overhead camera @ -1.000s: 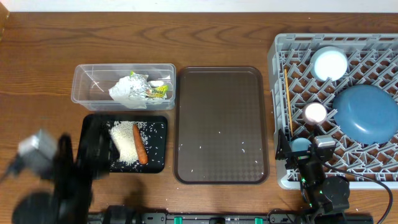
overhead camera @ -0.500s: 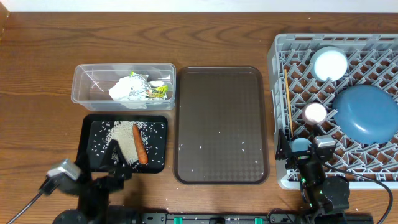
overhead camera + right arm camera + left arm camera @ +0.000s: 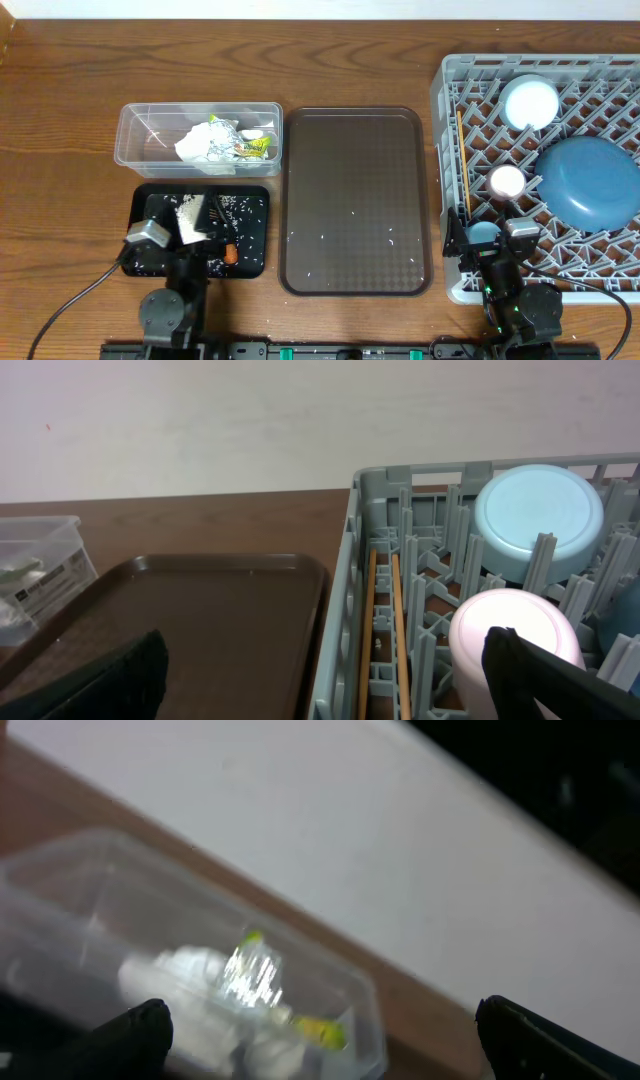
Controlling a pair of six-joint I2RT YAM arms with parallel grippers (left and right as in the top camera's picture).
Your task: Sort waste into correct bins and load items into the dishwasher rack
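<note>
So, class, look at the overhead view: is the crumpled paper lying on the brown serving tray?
No, the crumpled paper lies inside the clear plastic box, beside the brown tray.

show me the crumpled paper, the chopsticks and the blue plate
crumpled paper (image 3: 203, 145), overhead view, on its white middle
chopsticks (image 3: 399, 622), right wrist view, on the right stick's shaft
blue plate (image 3: 588, 180), overhead view, on its centre

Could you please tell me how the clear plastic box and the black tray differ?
The clear box is see-through with taller walls; the black tray is opaque and shallow. The clear box holds crumpled paper and a yellow-green wrapper; the black tray holds rice and a carrot. Both are rectangular, similar in size, left of the brown tray.
</note>
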